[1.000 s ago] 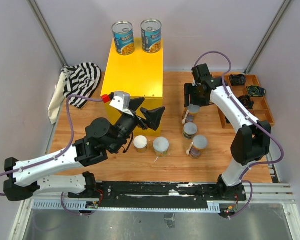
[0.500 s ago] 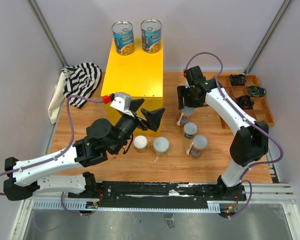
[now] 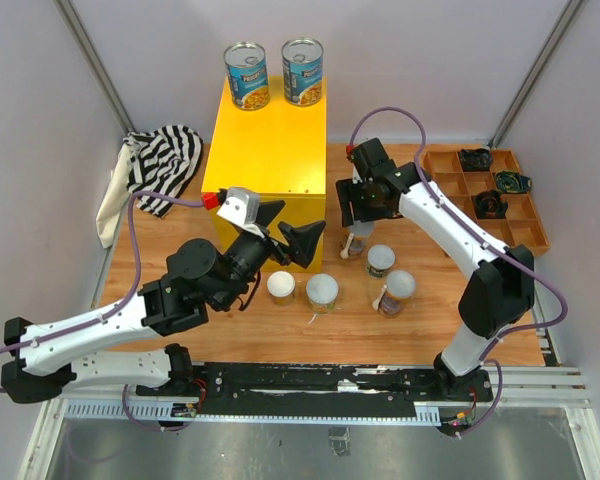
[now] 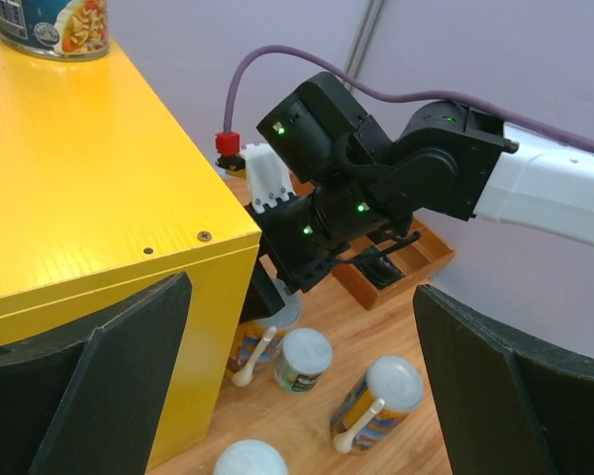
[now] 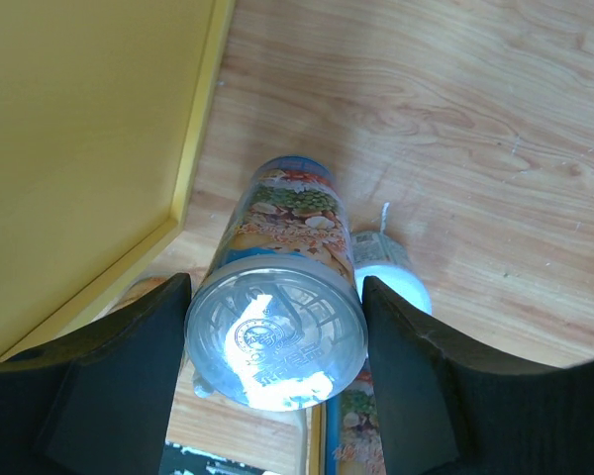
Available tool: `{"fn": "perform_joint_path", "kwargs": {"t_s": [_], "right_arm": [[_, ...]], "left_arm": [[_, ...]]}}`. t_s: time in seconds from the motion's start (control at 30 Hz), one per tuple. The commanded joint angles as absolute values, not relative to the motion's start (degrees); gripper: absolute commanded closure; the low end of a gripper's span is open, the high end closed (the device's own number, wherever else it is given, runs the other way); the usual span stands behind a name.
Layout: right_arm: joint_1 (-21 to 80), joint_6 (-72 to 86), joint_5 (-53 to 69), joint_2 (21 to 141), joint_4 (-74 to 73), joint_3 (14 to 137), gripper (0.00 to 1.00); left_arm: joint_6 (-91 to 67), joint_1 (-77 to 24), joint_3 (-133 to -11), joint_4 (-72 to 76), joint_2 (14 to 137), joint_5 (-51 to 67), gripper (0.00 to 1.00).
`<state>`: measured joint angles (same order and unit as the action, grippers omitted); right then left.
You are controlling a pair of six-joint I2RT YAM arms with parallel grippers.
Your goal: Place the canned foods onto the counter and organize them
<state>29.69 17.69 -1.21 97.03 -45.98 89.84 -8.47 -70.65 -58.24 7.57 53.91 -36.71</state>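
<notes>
The counter [image 3: 265, 140] is a big yellow box with two blue-labelled cans [image 3: 246, 75] [image 3: 303, 71] on its far edge. My right gripper [image 3: 358, 212] is shut on a tall can with a clear lid [image 5: 275, 344] and a white spoon on its side, held just right of the counter [image 5: 89, 129]. That can [image 4: 267, 332] shows partly under the right arm in the left wrist view. My left gripper [image 3: 285, 232] hangs open and holds nothing at the counter's front right corner [image 4: 89, 178]. Several white-lidded cans stand on the table: [image 3: 281, 286], [image 3: 322, 292], [image 3: 380, 261], [image 3: 398, 292].
A striped cloth [image 3: 160, 160] lies left of the counter. A brown compartmented tray [image 3: 454, 215] with dark objects sits at the right. Grey walls close in on three sides. The two arms are near each other by the counter's right face.
My right gripper has carried the spoon can leftward, from near the tray to the counter's right face. The left arm has barely shifted.
</notes>
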Motion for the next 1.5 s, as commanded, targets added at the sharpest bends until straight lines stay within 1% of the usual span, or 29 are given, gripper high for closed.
{"fn": "perform_joint_path", "kwargs": {"t_s": [0.0, 0.33, 0.63, 1.1, 1.27, 1.47], "right_arm": [[32.28, 16.95, -2.69, 90.78, -46.8, 92.07, 0.55], [38.04, 16.99, -4.87, 85.32, -54.18, 95.68, 0.56], [42.47, 19.06, -7.07, 83.19, -63.06, 103.44, 0.57], [48.35, 22.18, -8.45, 81.04, -74.48, 113.53, 0.6], [49.84, 23.07, -7.92, 81.69, -76.87, 117.43, 0.61], [51.69, 23.89, -7.0, 82.92, -78.82, 122.66, 0.62]], "left_arm": [[-5.93, -71.28, -57.2, 7.48, 51.5, -33.96, 0.01], [-1.48, -71.28, -53.92, 9.06, 49.09, -16.98, 0.01], [0.07, -71.36, -51.45, 9.27, 50.01, -9.19, 0.01], [2.93, -74.39, -48.42, 14.46, 54.78, -5.61, 0.01], [4.98, -76.29, -47.18, 18.1, 57.0, -8.73, 0.01], [6.21, -77.08, -45.8, 24.93, 60.12, -15.92, 0.01]]}}
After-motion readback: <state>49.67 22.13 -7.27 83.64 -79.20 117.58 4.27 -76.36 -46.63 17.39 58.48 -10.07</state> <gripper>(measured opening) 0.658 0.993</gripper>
